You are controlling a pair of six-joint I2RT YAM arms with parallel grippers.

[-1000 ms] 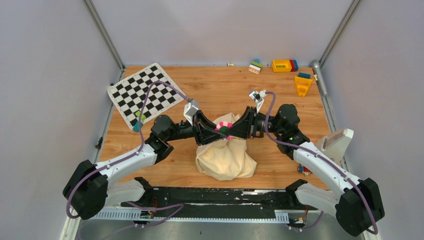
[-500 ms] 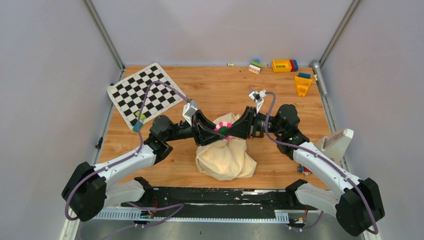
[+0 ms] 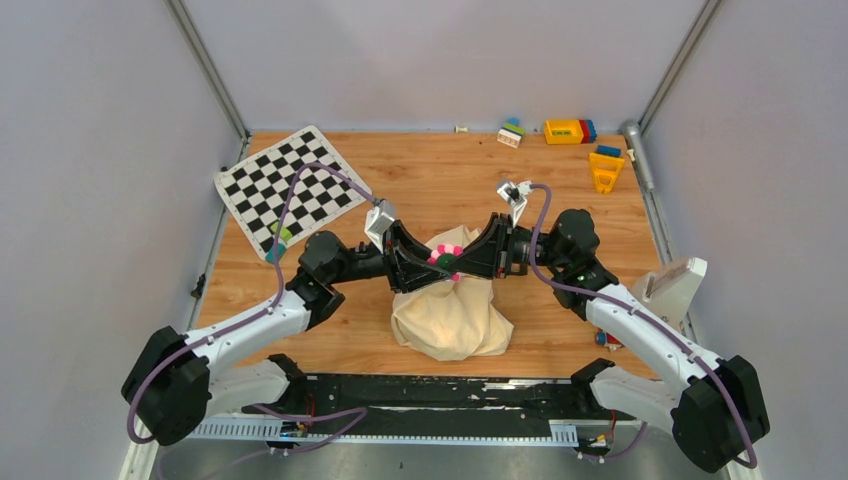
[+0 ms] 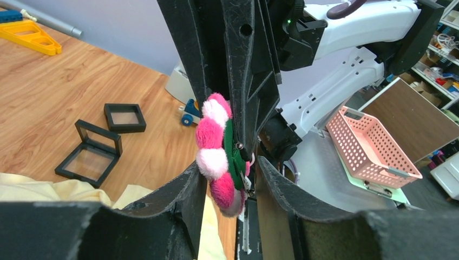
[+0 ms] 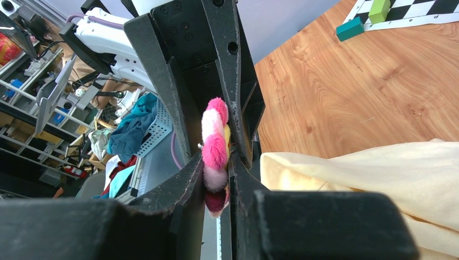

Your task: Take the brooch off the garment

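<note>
The brooch (image 3: 444,259) is found at the 12 o'clock end of the crumpled cream garment (image 3: 450,318), mid-table. It is pinched from 3 o'clock by the right gripper (image 5: 215,165), while the left gripper's jaws, at 9 o'clock, stand partly open around it. From the wrists it is seen edge-on, long axis upright: fuzzy, rounded pink, white and magenta petals on green backing.

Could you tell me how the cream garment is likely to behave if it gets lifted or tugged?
Probably floppy: the garment lies in a crumpled heap with soft folds, so it should sag and drape rather than hold a shape. The cloth looks thin, so it is likely light for its size. If it is pinned to the brooch, it may trail up after it.
</note>
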